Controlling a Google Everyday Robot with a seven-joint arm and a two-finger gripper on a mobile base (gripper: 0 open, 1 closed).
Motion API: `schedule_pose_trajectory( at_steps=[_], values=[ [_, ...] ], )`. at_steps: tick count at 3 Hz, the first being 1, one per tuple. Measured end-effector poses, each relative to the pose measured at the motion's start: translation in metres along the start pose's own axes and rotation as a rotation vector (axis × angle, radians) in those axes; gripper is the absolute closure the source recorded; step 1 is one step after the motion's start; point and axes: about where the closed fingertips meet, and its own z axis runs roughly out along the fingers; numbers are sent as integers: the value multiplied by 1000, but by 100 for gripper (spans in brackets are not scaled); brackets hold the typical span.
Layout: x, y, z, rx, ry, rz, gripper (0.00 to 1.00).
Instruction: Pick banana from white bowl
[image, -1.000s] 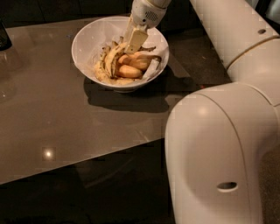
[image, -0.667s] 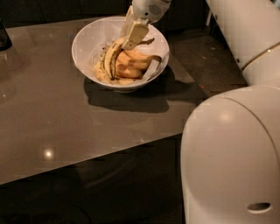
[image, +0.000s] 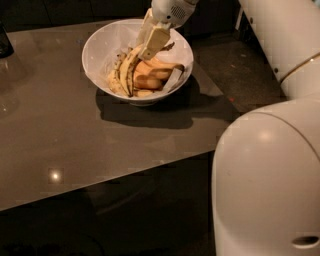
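Gripper (image: 148, 50) in white bowl (image: 100, 41), over dark-streaked pale-yellow banana (image: 125, 75); grip state unclear.

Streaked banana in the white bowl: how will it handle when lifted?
The banana looks slim and dark-streaked, so probably soft and bruisable. It lies beside plumper bananas, which may shift. The gripper sits at its upper end over the white bowl, so it may swing.

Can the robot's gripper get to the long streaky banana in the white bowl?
Probably yes. The gripper hangs inside the white bowl, right above the banana. Nothing covers it, though plumper bananas lie close beside it.
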Motion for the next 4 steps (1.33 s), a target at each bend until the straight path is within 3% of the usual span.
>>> schedule_pose_trajectory(
  at_steps=[2,3,4],
  values=[
    [-13,58,-5,-79,-104,-6,100],
    [-20,61,-6,-77,-107,-8,100],
    [-38,78,-6,-76,-61,12,100]
  ],
)
